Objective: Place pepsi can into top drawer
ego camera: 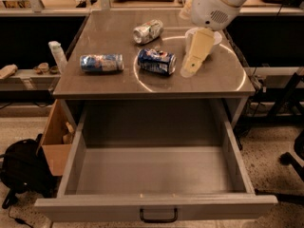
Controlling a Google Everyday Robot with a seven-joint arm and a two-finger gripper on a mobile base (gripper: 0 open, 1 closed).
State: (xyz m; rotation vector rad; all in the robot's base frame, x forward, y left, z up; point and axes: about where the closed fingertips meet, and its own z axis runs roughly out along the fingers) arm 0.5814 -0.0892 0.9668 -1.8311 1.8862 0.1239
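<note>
The pepsi can (pixel 156 61), dark blue with white and red markings, lies on its side near the middle of the grey countertop (pixel 218 82). My gripper (pixel 189 71) hangs from the white arm at the upper right. Its cream tip is well above the counter, a short way right of the can and not touching it. It holds nothing. The top drawer (pixel 71 167) is pulled wide open below the counter. Its plain grey inside is empty and a small black handle (pixel 158 216) sits on its front panel.
A paler light-blue-and-white can (pixel 101 63) lies left of the pepsi can. A silver-green can (pixel 147 31) lies behind it. A white bowl (pixel 213 36) sits behind the gripper. A cardboard box (pixel 56 141) and a black bag (pixel 21 172) are on the floor at the left.
</note>
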